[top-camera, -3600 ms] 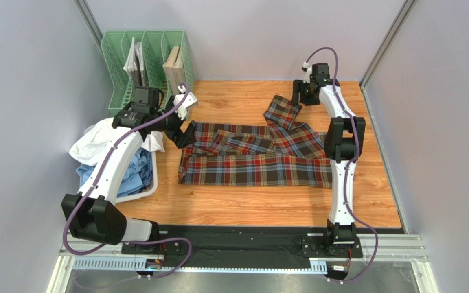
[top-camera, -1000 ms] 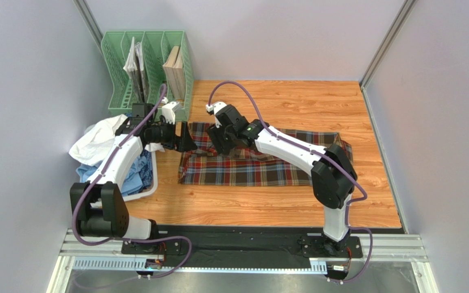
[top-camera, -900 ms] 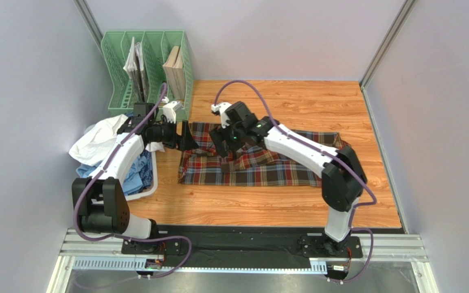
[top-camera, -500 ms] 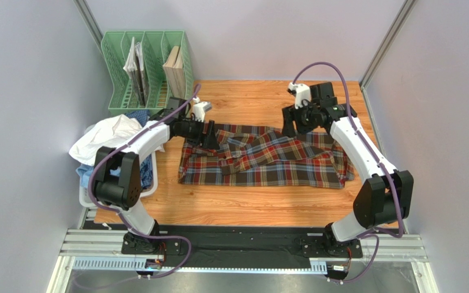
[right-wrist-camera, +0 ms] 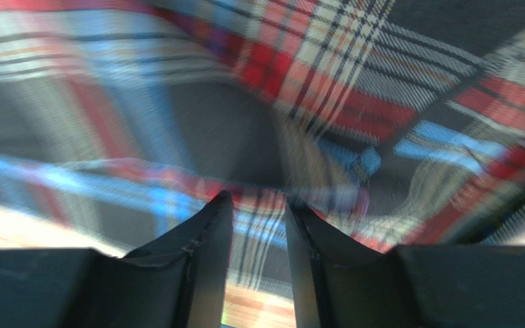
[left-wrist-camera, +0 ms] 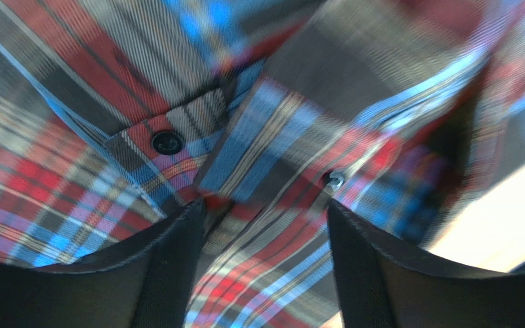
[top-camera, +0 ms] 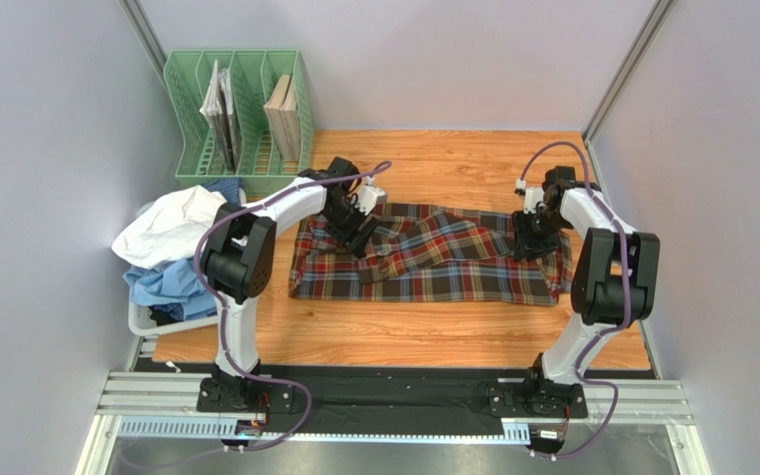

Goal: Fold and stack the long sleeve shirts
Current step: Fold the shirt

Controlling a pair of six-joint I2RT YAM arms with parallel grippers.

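Observation:
The tartan shirt (top-camera: 434, 259) lies spread on the wooden table with a sleeve folded across its body. My left gripper (top-camera: 356, 236) is down on its left part by the sleeve cuffs. In the left wrist view the gripper (left-wrist-camera: 265, 208) is open, with button-front cloth (left-wrist-camera: 176, 137) lying in folds between the fingers. My right gripper (top-camera: 530, 242) is at the shirt's right end. In the right wrist view the gripper (right-wrist-camera: 257, 198) has its fingers nearly together with a fold of tartan cloth (right-wrist-camera: 354, 82) between them. A white shirt (top-camera: 171, 223) and a light blue shirt (top-camera: 171, 282) lie heaped at the left.
The heaped shirts sit in a white basket (top-camera: 146, 322) at the table's left edge. A green file rack (top-camera: 235, 109) with books stands at the back left. Grey walls close in the table on three sides. Bare wood (top-camera: 404, 336) lies in front of the shirt.
The right arm drew the sleeve left across the shirt, let it go, then swung back and came down at the shirt's right end. The left gripper moved right and down onto the sleeve cuff area.

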